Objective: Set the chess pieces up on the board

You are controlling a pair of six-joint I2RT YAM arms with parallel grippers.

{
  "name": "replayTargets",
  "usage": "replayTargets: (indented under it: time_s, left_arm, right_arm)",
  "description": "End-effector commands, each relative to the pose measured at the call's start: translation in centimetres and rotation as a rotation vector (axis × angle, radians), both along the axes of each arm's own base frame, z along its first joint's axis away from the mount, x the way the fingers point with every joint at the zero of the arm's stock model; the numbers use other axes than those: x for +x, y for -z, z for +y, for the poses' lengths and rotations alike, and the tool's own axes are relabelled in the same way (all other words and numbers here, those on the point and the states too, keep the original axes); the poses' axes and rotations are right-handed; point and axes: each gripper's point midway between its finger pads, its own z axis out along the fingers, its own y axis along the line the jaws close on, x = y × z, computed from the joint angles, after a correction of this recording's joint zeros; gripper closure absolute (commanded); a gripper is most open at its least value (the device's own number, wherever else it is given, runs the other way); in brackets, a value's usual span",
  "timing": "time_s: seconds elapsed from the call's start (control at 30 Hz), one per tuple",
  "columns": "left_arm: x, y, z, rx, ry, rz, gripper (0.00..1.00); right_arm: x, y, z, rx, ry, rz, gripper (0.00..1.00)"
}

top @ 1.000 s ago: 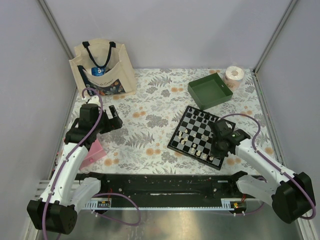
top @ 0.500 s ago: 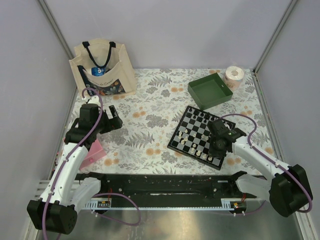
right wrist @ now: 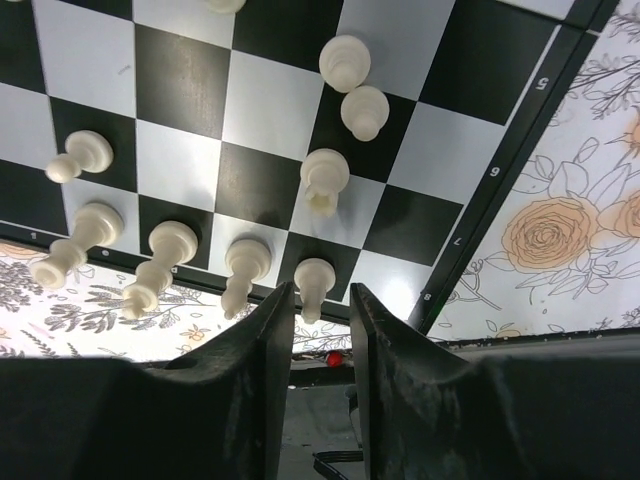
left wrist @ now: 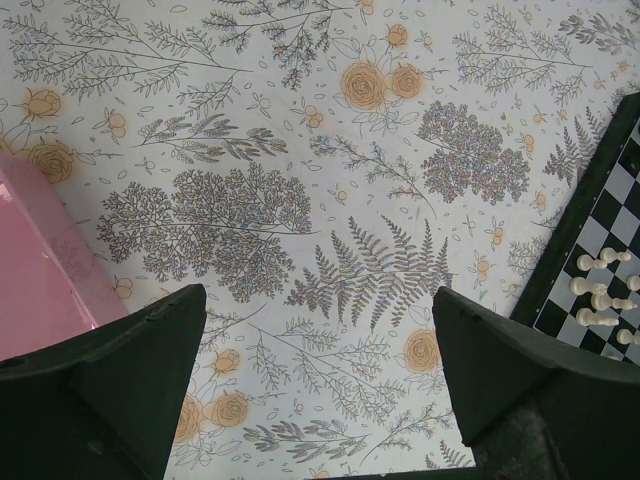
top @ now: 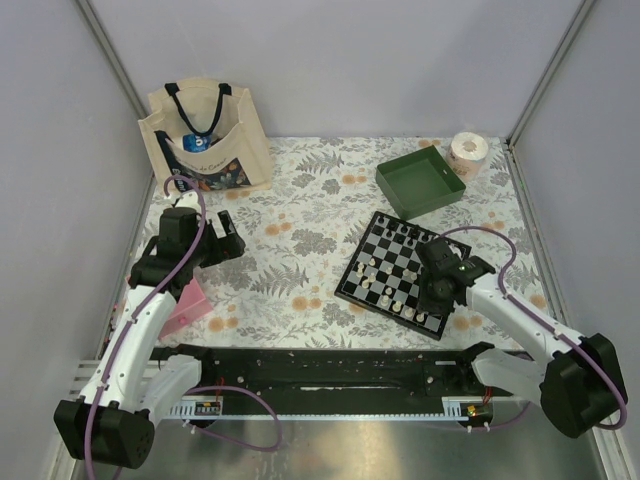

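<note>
Black-and-white, the board (top: pixel 360 254) lies toward 4 o'clock on the floral table (top: pixel 300 215), with chess pieces (top: pixel 390 293) standing on it. The right gripper (top: pixel 432 290) hangs over its 5 o'clock corner, and the left gripper (top: pixel 230 245) is well apart at 9 o'clock.

Left wrist: the left jaws gape wide over bare cloth, gripping nothing. The board's edge shows at 3 o'clock and a pink object (left wrist: pixel 40 260) at 9.

Right wrist: the right fingers (right wrist: pixel 270 340) are narrowly parted, unclenched, straddling a white piece (right wrist: pixel 315 275) in the board's edge row at 6 o'clock.
</note>
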Motion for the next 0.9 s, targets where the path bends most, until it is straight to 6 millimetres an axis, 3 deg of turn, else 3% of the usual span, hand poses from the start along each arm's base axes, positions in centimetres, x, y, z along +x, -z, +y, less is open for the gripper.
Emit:
replayTargets:
  time_s: [0.0,0.17,0.53,0.87]
  left_arm:
    - [0.7,-0.9,-0.5,-0.012,0.024,-0.048,0.01]
    - [0.7,-1.0,-0.6,-0.018,0.029,-0.051,0.01]
    - [0.7,-1.0,-0.4,-0.011,0.024,-0.055,0.01]
    - [0.7,-0.9,-0.5,-0.016,0.026,-0.048,0.01]
  right_arm:
    - [2.0,-3.1,-0.4,-0.011,0.022,-0.123,0.61]
    - [3.2,-3.9,-0.8,-0.054,0.04,-0.144,0.6]
    - [4.9,-2.0,-1.3,-0.146,0.022,-0.096,0.61]
    - [5.8,-1.2,-0.7,-0.118,0.012,-0.092,0.61]
